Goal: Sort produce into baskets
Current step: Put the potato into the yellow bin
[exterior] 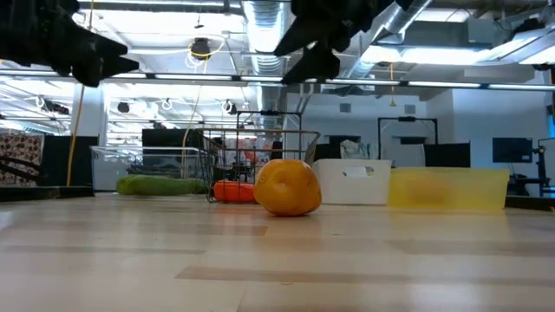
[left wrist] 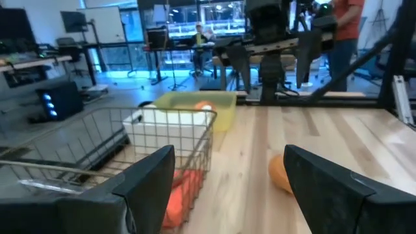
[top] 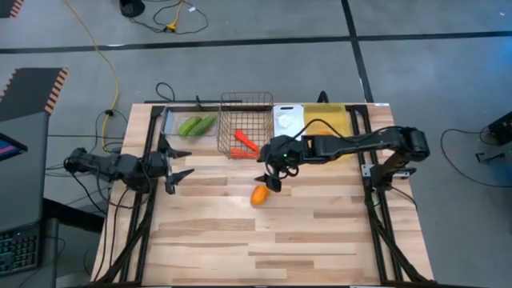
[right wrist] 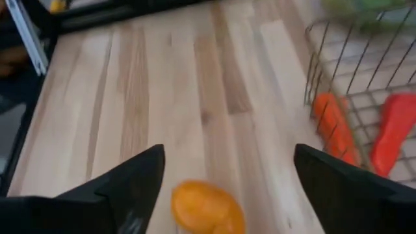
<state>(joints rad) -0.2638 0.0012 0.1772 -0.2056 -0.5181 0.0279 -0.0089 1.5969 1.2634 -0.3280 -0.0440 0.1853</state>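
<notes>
A: Start with the table [top: 264,240]. What is left out on it?

B: One orange [top: 259,194], loose on the bare wood in front of the baskets. The rest looks sorted: two cucumbers [top: 197,125] in the clear tray [top: 166,122], two carrots [top: 244,144] in the wire basket [top: 245,102], something pale in the white bin [top: 288,112], and the left wrist view shows something orange inside the yellow bin [top: 326,117], likely the other orange.

A: And the arms?

B: The right arm reaches across the yellow bin, and the right gripper [top: 274,174] hangs above the table just behind the orange, jaws wide apart and holding nothing. The left gripper [top: 178,164] waits near the left edge, well apart from the orange, jaws also spread and empty.

A: So what could go wrong?

B: The orange is round and sits free. In the right wrist view it lies between the fingers but near one of them, off centre. If the gripper descends like that, I judge one finger would meet it first and roll it away across the wood.

A: Anything else?

B: A shallow pinch on a curved skin could squeeze it out of the jaws. And the carry to the yellow bin passes close to the tall wire basket and the white bin, so a low swing could clip a rim or drop the orange in the wrong bin.
</notes>
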